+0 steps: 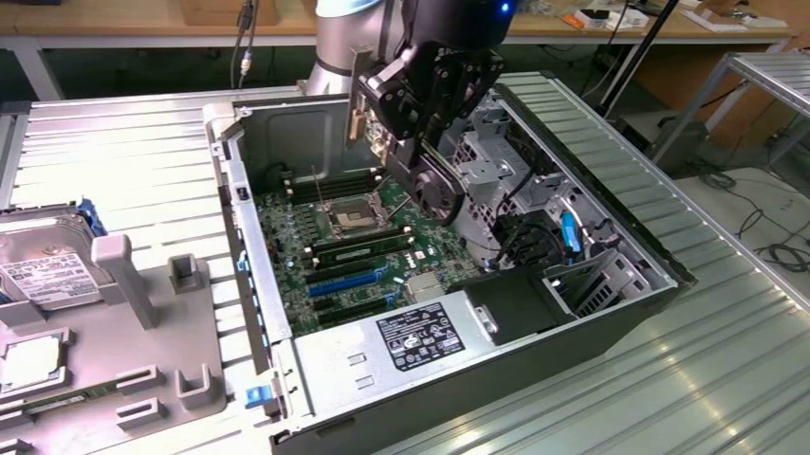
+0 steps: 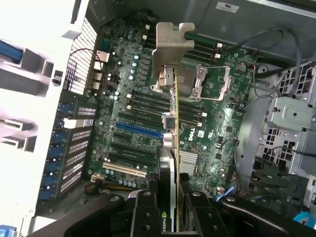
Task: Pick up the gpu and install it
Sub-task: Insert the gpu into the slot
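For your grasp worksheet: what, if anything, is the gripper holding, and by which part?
The gripper holds the gpu edge-on, clamped near the middle of its length.

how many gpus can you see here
1. The gpu is clamped on edge in the gripper, above the motherboard inside the open case, and looks clear of the slots. Another could be hidden behind the arm.

The gpu (image 1: 438, 190) has a dull black face and a bare, matt silvery metal bracket (image 2: 170, 42). The motherboard (image 2: 207, 143) is glossy green. The case (image 1: 285, 118) is grey sheet metal; the table (image 1: 114, 152) is shiny ribbed metal.
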You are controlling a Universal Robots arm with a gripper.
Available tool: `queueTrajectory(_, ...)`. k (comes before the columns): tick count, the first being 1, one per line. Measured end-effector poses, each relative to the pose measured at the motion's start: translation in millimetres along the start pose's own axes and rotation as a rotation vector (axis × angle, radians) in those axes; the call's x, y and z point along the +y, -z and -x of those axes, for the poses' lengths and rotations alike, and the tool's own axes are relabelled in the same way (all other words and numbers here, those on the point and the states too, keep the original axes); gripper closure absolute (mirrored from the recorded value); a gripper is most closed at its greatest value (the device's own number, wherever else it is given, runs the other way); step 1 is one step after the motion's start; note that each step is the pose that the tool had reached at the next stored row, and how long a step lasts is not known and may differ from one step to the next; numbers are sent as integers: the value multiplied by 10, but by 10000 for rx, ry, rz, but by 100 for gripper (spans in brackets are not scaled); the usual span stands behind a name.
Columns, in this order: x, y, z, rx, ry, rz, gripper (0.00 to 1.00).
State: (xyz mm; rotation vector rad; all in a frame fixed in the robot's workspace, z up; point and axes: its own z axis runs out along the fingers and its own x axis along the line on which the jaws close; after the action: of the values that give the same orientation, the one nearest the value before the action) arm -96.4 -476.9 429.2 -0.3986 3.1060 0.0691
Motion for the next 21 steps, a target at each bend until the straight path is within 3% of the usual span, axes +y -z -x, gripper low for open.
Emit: queueTrajectory(21, -1, 0, 2, 147, 3457, 51, 73)
